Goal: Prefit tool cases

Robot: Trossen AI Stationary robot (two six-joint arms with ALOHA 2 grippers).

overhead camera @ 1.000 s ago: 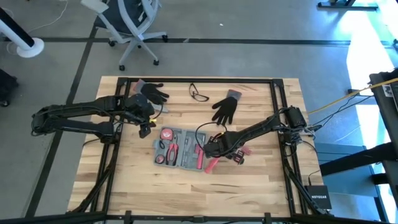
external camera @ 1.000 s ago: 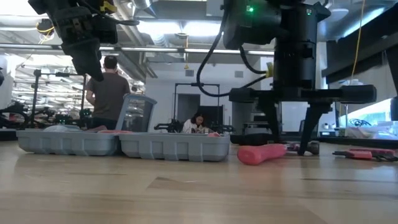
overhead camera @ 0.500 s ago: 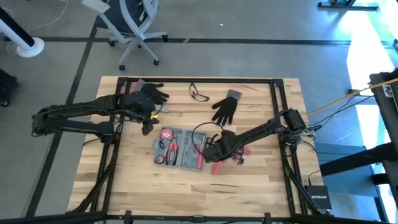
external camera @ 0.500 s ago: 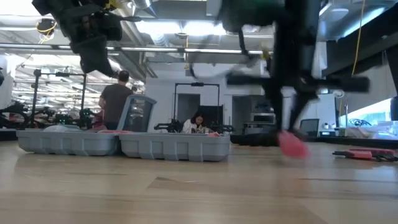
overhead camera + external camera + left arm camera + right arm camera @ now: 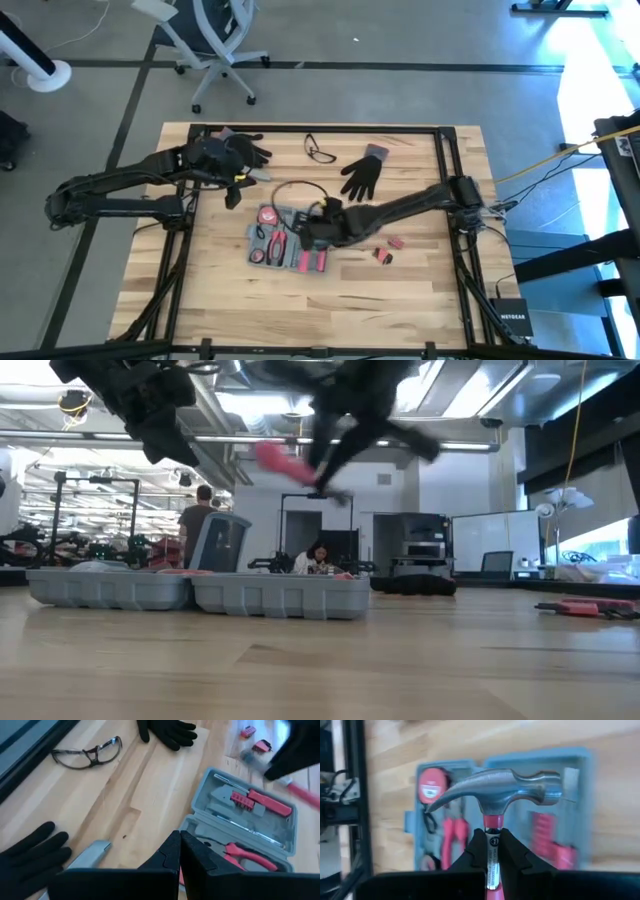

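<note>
At the left of the high view, the left arm is seen stretched across the table's upper-left part, and the left gripper (image 5: 236, 193) is held above bare wood just up and left of the tool case, beside a black glove (image 5: 243, 149) lying near the upper-left corner of the wooden table (image 5: 420, 300). Its fingers (image 5: 170, 855) are pressed together with nothing between them, as the left wrist view shows. A slim grey bar (image 5: 90, 854) is seen on the wood close to that gripper.

At the centre of the high view, the open blue-grey tool case (image 5: 262, 247) is laid flat on the table, with a round tape measure (image 5: 270, 215) and red-handled pliers (image 5: 279, 243) seated in its recesses. Above it, near the table's upper edge, safety glasses (image 5: 320, 152) are placed, and a second black glove (image 5: 363, 174) is lying to their right.

The right gripper (image 5: 312, 234) is positioned over the right part of the case, clamped on the pink handle of a claw hammer (image 5: 502, 784), just below its steel head; the hammer is carried in the air above the case. In the low view the case (image 5: 200, 592) is shown resting at the left, with the blurred pink handle (image 5: 282, 462) high above it.

To the right of the case, small red pieces (image 5: 384, 256) are scattered on the wood.
</note>
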